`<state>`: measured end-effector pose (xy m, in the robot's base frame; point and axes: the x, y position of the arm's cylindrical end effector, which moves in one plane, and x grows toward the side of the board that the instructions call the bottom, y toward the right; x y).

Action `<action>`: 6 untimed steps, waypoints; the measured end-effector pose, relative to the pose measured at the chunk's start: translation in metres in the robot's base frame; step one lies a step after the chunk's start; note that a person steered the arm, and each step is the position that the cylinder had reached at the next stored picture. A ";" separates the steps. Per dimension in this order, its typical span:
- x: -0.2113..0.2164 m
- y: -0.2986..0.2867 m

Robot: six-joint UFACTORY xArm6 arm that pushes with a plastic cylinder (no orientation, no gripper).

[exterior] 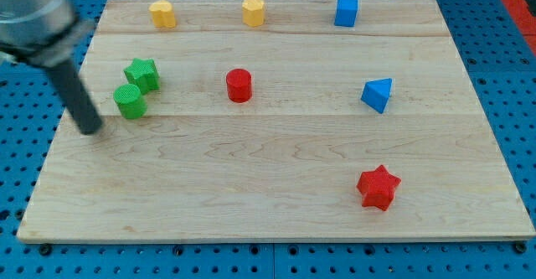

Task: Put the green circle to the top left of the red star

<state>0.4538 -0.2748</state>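
Observation:
The green circle (130, 100) is a short cylinder near the board's left side, touching the green star (142, 74) just above and to its right. The red star (378, 187) lies at the lower right of the board, far from the green circle. My tip (90, 129) is on the board a little left of and below the green circle, with a small gap between them. The dark rod slants up to the view's top left corner.
A red cylinder (239, 85) stands mid-board. A blue triangle (378, 94) lies at the right. Two yellow blocks (162, 14) (253, 12) and a blue cube (346, 12) line the top edge. The wooden board (268, 204) rests on a blue pegboard.

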 end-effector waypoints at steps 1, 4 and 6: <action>-0.050 0.023; -0.018 0.181; 0.064 0.227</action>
